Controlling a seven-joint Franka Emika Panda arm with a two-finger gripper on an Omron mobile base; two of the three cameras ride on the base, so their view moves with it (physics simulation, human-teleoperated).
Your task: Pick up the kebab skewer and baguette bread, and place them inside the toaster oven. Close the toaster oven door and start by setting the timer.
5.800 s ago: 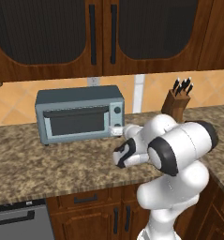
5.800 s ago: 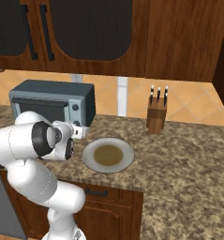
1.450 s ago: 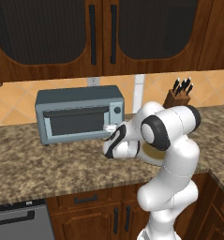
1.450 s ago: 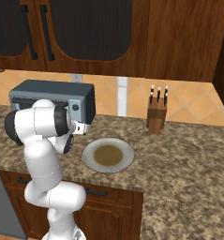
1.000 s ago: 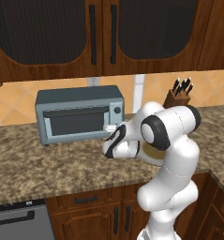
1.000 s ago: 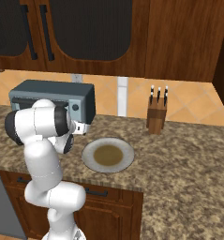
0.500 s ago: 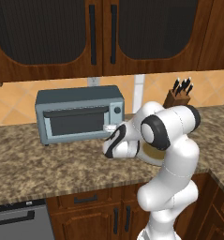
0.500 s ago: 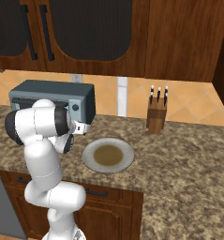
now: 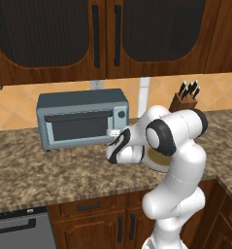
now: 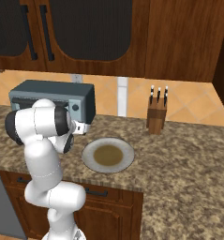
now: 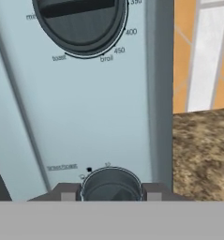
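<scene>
Blue-grey toaster oven (image 9: 81,122), door (image 9: 79,127) shut. End effector (image 11: 111,191) clamped on its lower knob (image 11: 110,182); upper dial (image 11: 81,24) above it, granite counter (image 11: 201,154) to its right.

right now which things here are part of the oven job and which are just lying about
Part of the job:
- toaster oven, its door shut
- lower knob, between the fingers
- upper knob, with toast, broil and temperature marks

Just lying about:
- plate, holding no food
- knife block by the wall
- counter
</scene>
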